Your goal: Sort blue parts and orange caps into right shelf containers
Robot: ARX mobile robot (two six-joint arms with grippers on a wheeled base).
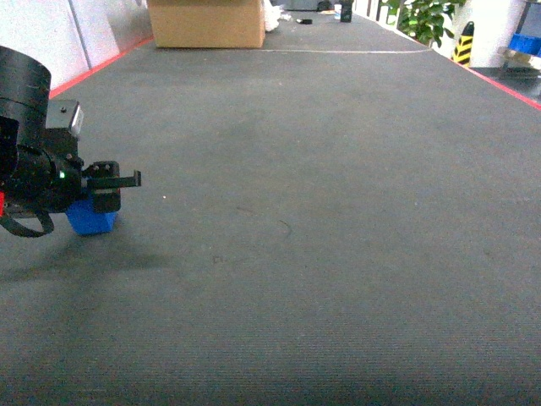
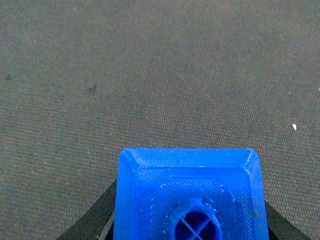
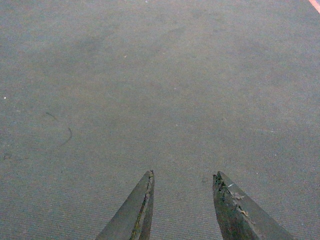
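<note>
A blue part hangs just above the dark grey floor at the left of the head view, with my left gripper shut on it. The left wrist view shows the same blue part end-on, a round crossed socket in its face and a black finger against each side. My right gripper shows only in the right wrist view, open over bare floor with nothing between its fingers. No orange caps are in view.
Dark ribbed floor stretches ahead, edged by red lines. A cardboard box stands far back left, a plant and a yellow-black post far back right. A blue patch on a metal frame is too small to identify.
</note>
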